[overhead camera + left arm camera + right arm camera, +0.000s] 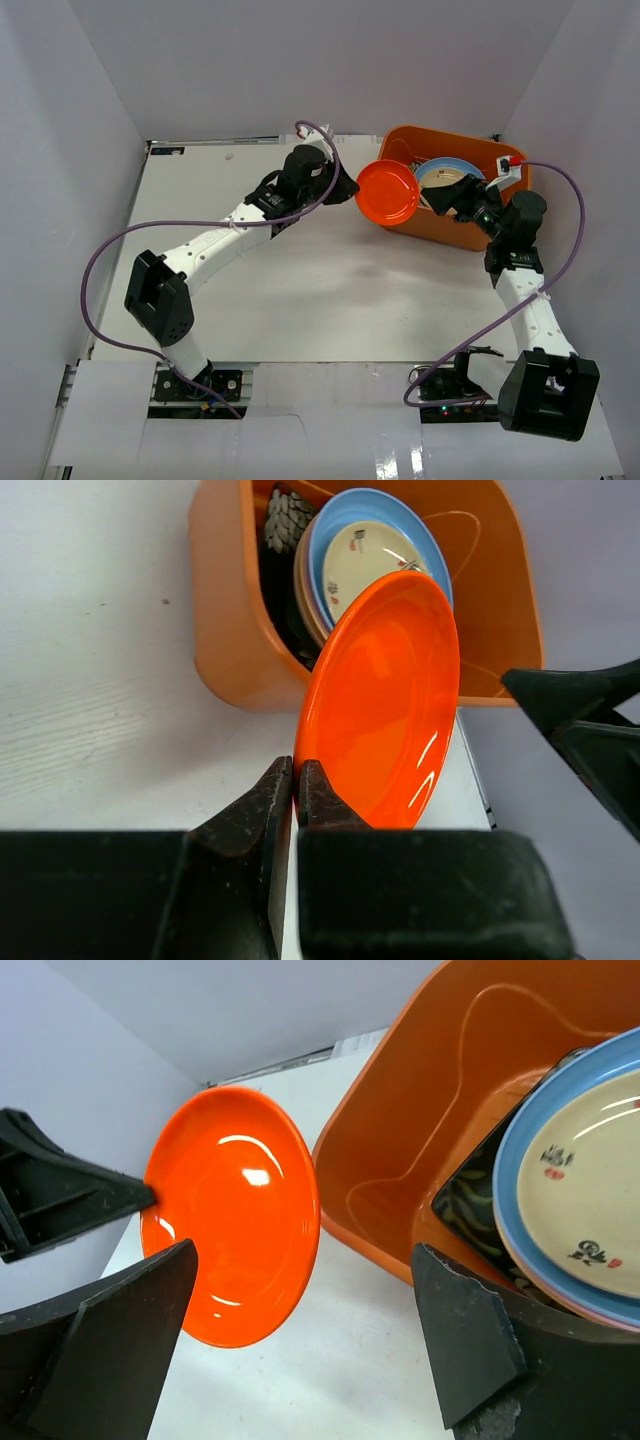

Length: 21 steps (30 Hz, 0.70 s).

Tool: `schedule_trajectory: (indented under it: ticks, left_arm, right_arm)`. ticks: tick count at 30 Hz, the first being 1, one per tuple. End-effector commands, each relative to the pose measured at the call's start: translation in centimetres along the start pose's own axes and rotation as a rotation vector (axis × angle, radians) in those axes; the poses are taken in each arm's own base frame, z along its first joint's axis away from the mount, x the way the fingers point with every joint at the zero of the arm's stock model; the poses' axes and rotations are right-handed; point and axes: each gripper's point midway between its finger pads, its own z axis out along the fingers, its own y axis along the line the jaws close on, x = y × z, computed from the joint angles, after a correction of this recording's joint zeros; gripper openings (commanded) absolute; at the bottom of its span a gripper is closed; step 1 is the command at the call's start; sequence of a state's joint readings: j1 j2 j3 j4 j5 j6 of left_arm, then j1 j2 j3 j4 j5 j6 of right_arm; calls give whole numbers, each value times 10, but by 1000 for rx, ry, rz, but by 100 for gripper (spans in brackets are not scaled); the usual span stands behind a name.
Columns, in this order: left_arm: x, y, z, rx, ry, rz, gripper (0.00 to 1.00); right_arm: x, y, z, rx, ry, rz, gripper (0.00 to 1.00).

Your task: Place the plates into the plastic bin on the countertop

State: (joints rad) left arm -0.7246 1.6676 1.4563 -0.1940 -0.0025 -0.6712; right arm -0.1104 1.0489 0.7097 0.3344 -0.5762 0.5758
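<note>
One red-orange plate [388, 192] is out of the plastic bin [455, 236], held on edge by the left gripper [345, 188] right of centre in the top view. In the left wrist view the gripper's fingers [272, 805] are pressed together on the plate's lower rim, near the bottom middle of the frame. The plate stands steeply tilted in front of the bin's near wall [225, 620], and whether it touches that wall cannot be told.

The orange bin sits on the white counter [300, 290] at the upper right of the top view. Inside it, a cream plate [365, 555] with small painted marks lies in a light blue plate [345, 520], both leaning. A black patterned square plate [470, 1200] is tucked against them.

The right gripper [452, 196] hangs over the bin with its jaws spread wide and nothing between them. Its fingers [130, 1340] frame the lower corners of the right wrist view.
</note>
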Motion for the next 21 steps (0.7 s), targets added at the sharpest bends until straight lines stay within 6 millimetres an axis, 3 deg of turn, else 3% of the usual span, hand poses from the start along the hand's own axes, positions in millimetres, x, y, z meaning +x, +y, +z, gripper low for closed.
schedule_trajectory:
  ticks: [1, 5, 6, 8, 10, 12, 14, 17, 18, 19, 20, 21]
  left_arm:
    - [-34, -51, -15, 158, -70, 4, 0]
    - [-31, -67, -15, 219, -52, 5, 0]
    - [-30, -69, -14, 229, -46, 4, 0]
    - [-26, -73, -14, 249, -33, 9, 0]
    - [-25, -74, -13, 256, -33, 20, 0]
    - [-24, -74, -13, 257, -30, 37, 0]
    - [-23, -71, -16, 247, -28, 64, 4]
    - [-22, -56, -27, 194, -42, 128, 40]
    - [-20, -51, -32, 178, -41, 147, 62]
    - [-5, -32, -34, 127, -19, 166, 73]
    - [-8, -28, -54, 112, -35, 187, 81]
    - [-3, -16, -62, 80, -30, 223, 97]
  right_arm:
    - [14, 16, 2, -111, 66, 10, 92]
    - [22, 25, 7, -175, 101, 36, 86]
    - [23, 25, 9, -174, 106, 42, 79]
    - [24, 26, 12, -186, 118, 56, 65]
    - [23, 30, 13, -205, 115, 73, 36]
    - [18, 28, 14, -185, 84, 82, 14]
    - [11, 26, 14, -158, 49, 78, 8]
    - [-4, 16, 18, -79, -10, 78, 8]
    - [-12, 9, 20, -39, -41, 74, 8]
    - [-16, 5, 22, -17, -51, 68, 8]
    - [-23, 0, 26, 13, -52, 69, 8]
    - [-29, -11, 29, 65, -71, 45, 8]
